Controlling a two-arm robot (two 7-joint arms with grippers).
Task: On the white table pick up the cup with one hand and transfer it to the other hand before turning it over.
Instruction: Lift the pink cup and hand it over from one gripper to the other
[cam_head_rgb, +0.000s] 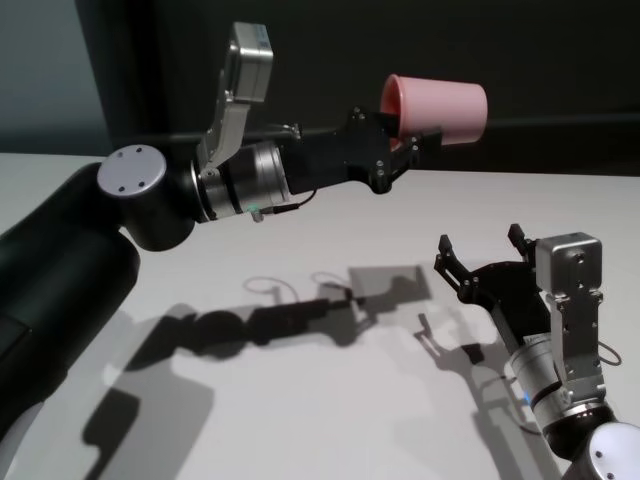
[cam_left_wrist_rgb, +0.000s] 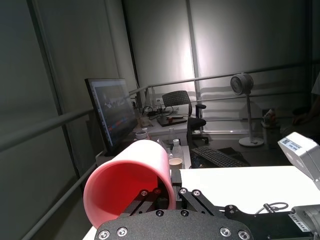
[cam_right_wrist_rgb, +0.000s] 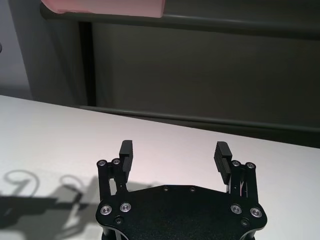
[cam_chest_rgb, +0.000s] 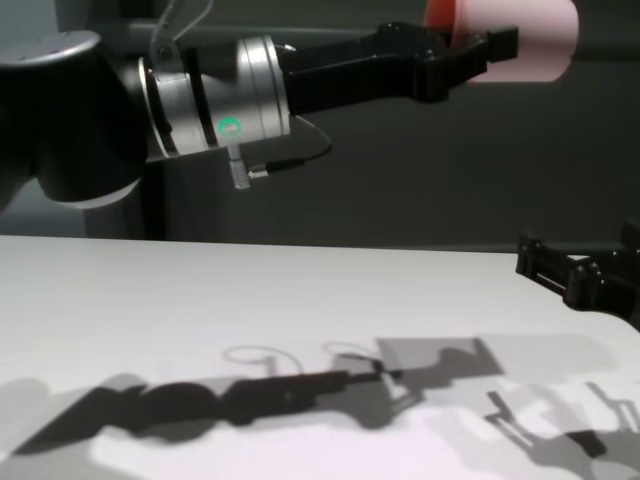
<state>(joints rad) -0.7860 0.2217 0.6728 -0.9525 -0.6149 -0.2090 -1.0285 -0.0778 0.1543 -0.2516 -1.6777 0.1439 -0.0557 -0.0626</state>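
The pink cup (cam_head_rgb: 440, 108) is held on its side high above the white table (cam_head_rgb: 330, 400). My left gripper (cam_head_rgb: 405, 140) is shut on its rim, one finger inside and one outside. The cup also shows in the left wrist view (cam_left_wrist_rgb: 127, 182), in the chest view (cam_chest_rgb: 520, 35) and at the edge of the right wrist view (cam_right_wrist_rgb: 105, 7). My right gripper (cam_head_rgb: 478, 248) is open and empty, low over the table, below and to the right of the cup. It shows in the right wrist view (cam_right_wrist_rgb: 174, 155) with fingers wide apart, and in the chest view (cam_chest_rgb: 585, 268).
Shadows of both arms and the cup lie on the table. A dark wall stands behind the table's far edge (cam_head_rgb: 540, 175). The left wrist view looks past the table to a monitor (cam_left_wrist_rgb: 111, 112), a keyboard (cam_left_wrist_rgb: 217, 156) and a fan (cam_left_wrist_rgb: 242, 85).
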